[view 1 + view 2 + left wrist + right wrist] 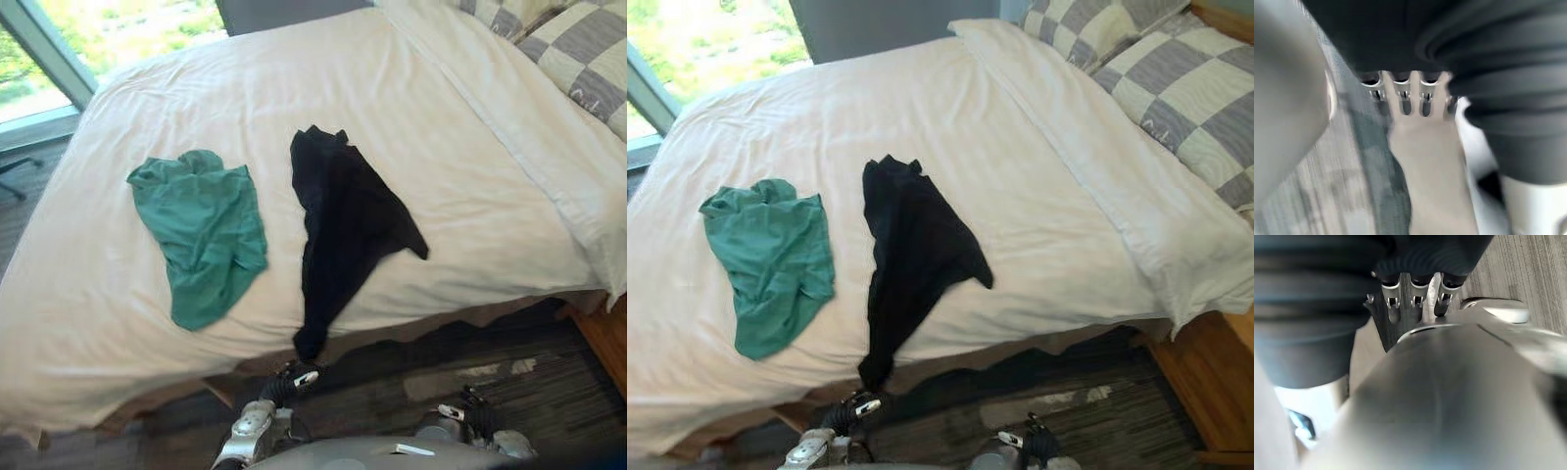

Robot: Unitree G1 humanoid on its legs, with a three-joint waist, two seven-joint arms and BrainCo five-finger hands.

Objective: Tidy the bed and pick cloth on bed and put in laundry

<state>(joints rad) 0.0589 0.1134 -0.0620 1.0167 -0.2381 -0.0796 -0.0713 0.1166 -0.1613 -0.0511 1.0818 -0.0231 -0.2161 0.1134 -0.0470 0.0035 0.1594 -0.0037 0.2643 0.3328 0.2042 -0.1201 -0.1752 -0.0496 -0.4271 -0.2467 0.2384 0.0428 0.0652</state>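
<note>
Crumpled green cloth [201, 235] on the white bed [441, 147], toward 9 o'clock. Near it, at the middle, a black cloth [343, 220], its thin end down over the near edge at 6 o'clock. Checked pillows [578, 49] at 2 o'clock. Left hand [1403, 95] and right hand [1418, 296] low above the dark floor [549, 392], fingers loose and apart, holding nothing.

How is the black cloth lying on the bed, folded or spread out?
Spread out, not folded: the black cloth lies loose and rumpled on the white bed, its narrow end hanging over the near edge.
</note>
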